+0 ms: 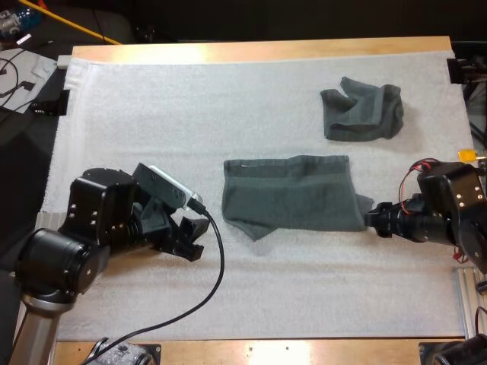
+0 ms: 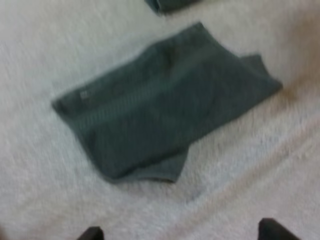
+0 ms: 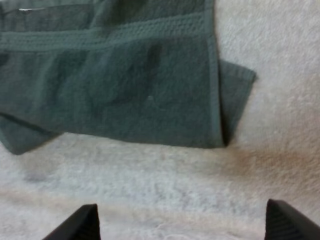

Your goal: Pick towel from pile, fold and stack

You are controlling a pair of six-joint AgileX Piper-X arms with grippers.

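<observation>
Grey-green towel (image 1: 289, 194) lies half-folded at the centre of the mat (image 1: 152, 114), near corners uneven (one flap protrudes). Crumpled towel (image 1: 362, 110) sits well beyond it. Left gripper (image 1: 192, 242) and right gripper (image 1: 370, 220) are both spread, holding nothing. Recommend pinching matched corners before folding.

One wooden table (image 1: 259, 50), pale grain; one white mat (image 1: 190, 114), textured, covering most of its top; dark space (image 1: 304, 19) beyond far side.
</observation>
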